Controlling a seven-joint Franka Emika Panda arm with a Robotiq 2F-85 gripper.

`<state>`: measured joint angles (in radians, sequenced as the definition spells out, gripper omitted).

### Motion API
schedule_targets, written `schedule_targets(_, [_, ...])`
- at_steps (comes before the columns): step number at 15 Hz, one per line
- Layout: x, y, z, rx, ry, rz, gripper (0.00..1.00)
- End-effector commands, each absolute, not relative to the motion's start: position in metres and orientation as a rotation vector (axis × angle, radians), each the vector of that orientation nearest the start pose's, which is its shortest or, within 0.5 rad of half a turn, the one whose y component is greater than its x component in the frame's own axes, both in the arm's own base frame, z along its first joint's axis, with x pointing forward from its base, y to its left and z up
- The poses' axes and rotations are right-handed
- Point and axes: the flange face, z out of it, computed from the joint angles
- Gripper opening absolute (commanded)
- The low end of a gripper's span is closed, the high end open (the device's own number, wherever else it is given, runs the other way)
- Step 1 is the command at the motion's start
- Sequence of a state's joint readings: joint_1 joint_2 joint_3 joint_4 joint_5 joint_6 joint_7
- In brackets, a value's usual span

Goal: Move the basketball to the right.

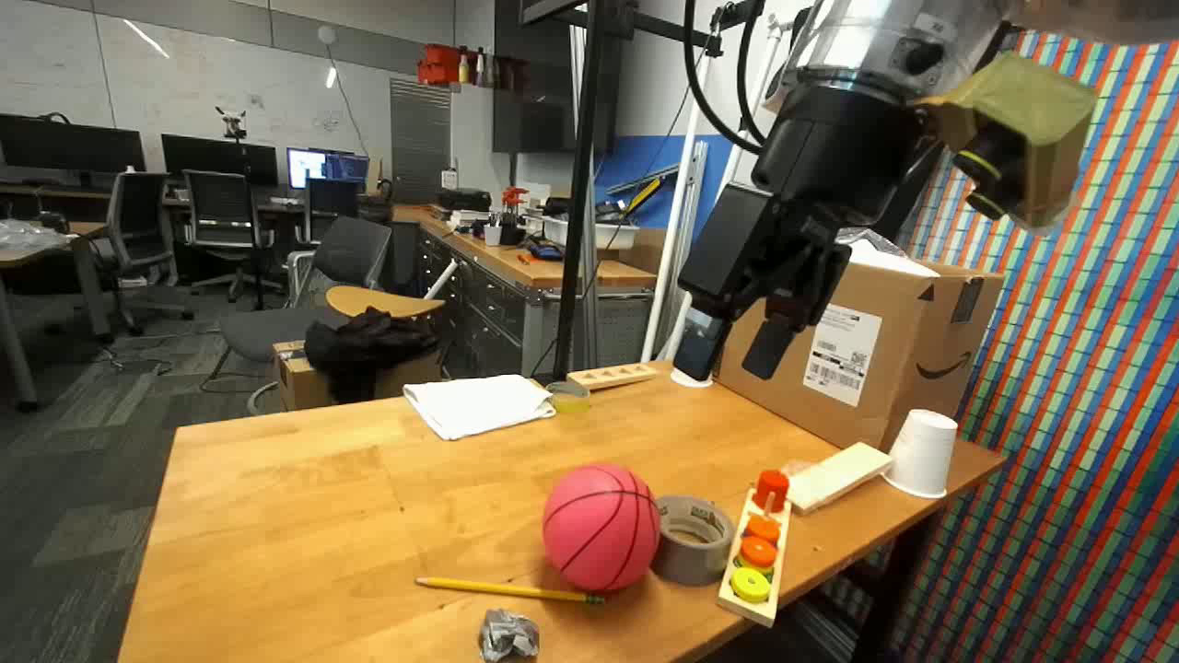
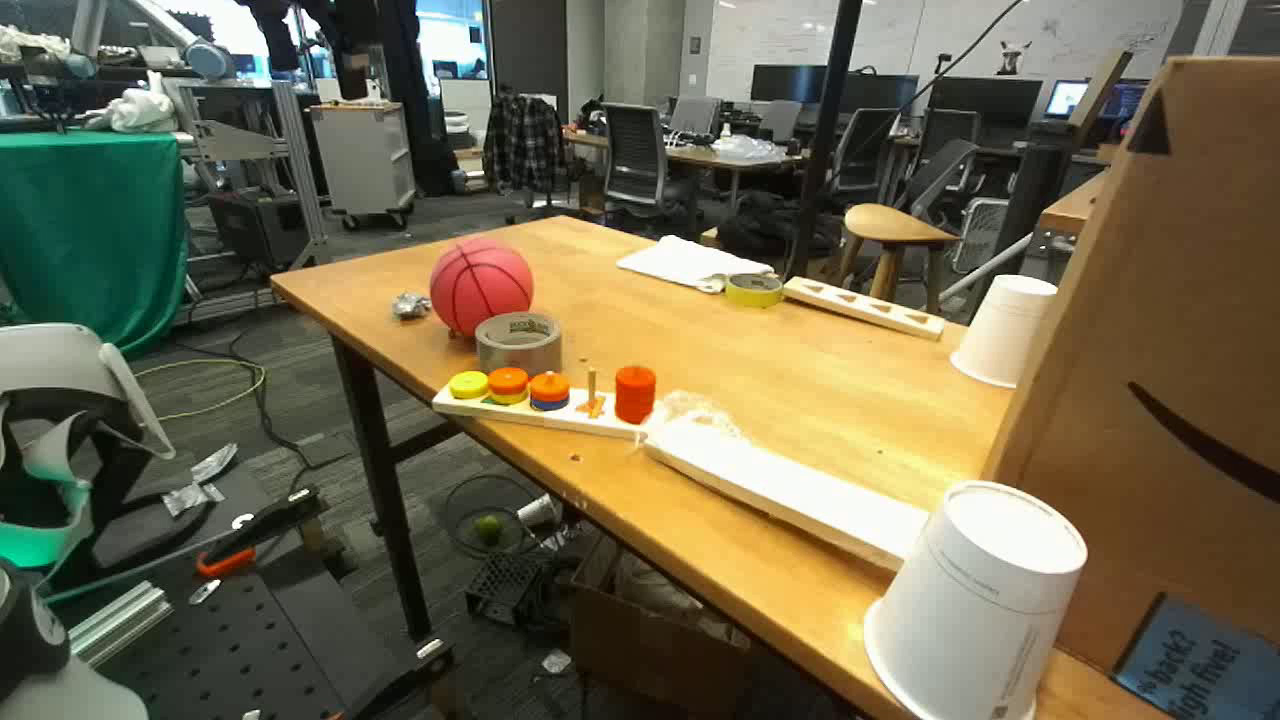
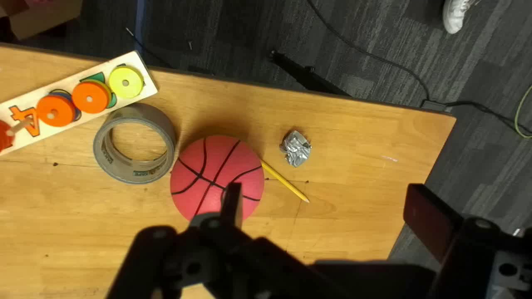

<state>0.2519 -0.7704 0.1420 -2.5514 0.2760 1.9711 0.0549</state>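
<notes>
The basketball is a pinkish-red ball with dark seams. It rests on the wooden table and shows in both exterior views (image 1: 601, 527) (image 2: 482, 285) and in the wrist view (image 3: 217, 170). It sits close beside a grey tape roll (image 1: 689, 560), and a yellow pencil (image 1: 507, 589) lies at its base. My gripper (image 1: 734, 354) is high above the table, apart from the ball. In the wrist view the gripper (image 3: 325, 199) has its fingers wide apart with nothing between them. One finger covers part of the ball there. The gripper is in view in both exterior views.
A crumpled foil ball (image 3: 296, 148) lies near the pencil. A wooden peg board (image 2: 540, 412) with coloured rings lies beside the tape roll. A wooden block (image 1: 838, 477), white cups (image 1: 921, 453) and a large cardboard box (image 1: 861, 345) stand farther along. A white cloth (image 1: 479, 405) lies at the far edge.
</notes>
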Motion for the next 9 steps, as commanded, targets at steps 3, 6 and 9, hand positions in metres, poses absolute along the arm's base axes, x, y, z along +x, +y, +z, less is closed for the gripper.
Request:
schedule_targets(3, [0.3054, 0.1527, 0.5349, -2.911, -0.331, -0.242, 1.00])
schedule_targets(6, [0.3050, 0.1526, 0.5355, -2.910, -0.332, -0.245, 1.00])
schedule_targets(9, [0.3050, 0.1526, 0.5355, -2.910, -0.332, -0.245, 1.00])
